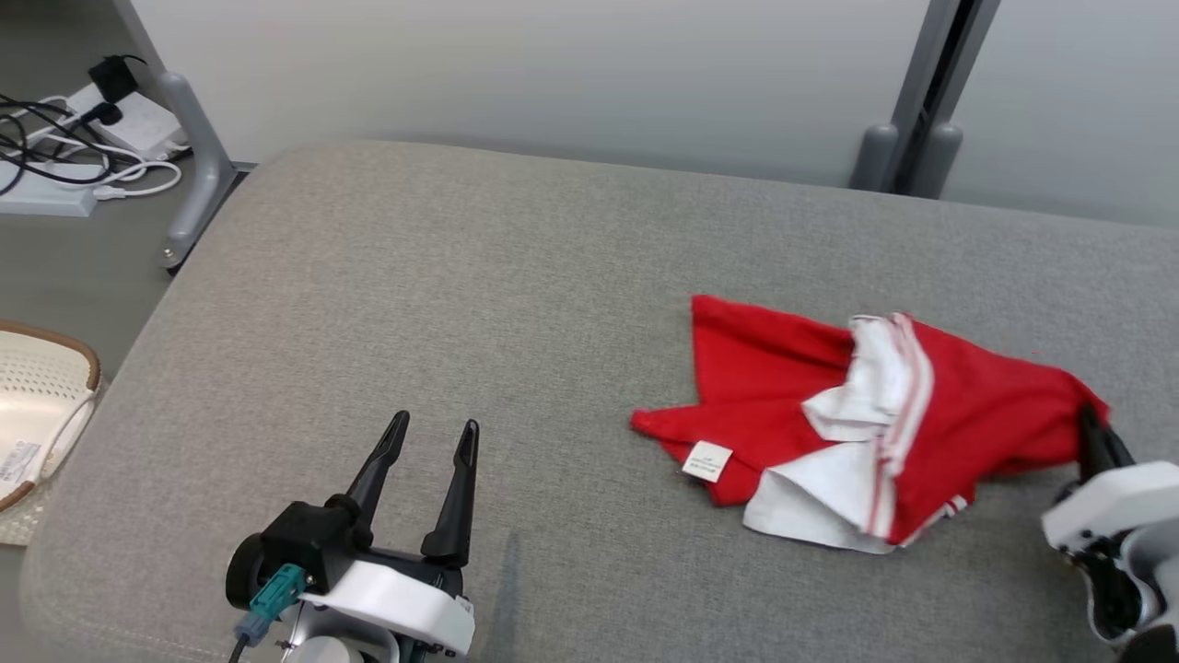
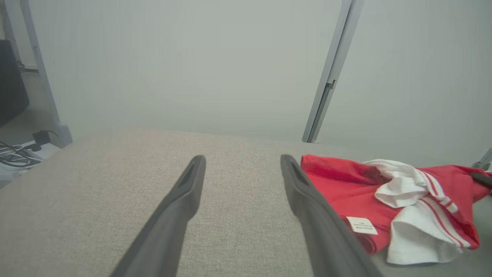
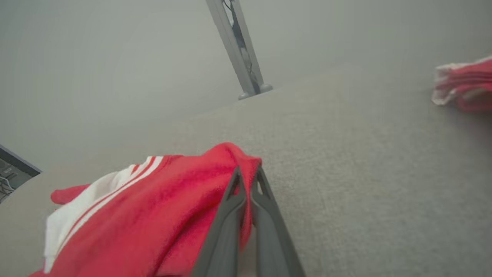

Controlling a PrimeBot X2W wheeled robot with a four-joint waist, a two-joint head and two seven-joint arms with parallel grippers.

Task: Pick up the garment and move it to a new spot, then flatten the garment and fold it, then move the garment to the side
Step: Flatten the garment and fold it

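The garment [image 1: 967,414] is a crumpled red piece with white panels and red stripes, lying on the grey padded surface [image 1: 516,304] at the right. A small white label [image 1: 707,460] shows at its near left edge. My right gripper [image 1: 1091,433] is shut on the garment's right end, where the red cloth bunches around the fingertips [image 3: 236,181]. My left gripper [image 1: 433,431] hovers low over bare cushion at the lower left, open, with nothing between its fingers. The left wrist view has the garment [image 2: 388,200] to the right of the right-hand finger [image 2: 307,200].
A white basket with a brown rim [image 1: 41,405] stands on the floor beyond the cushion's left edge. Cables and a power strip [image 1: 83,138] lie on the floor at the far left. Another red and white bundle [image 3: 465,84] rests farther along the cushion. Grey frame posts [image 1: 907,110] rise behind.
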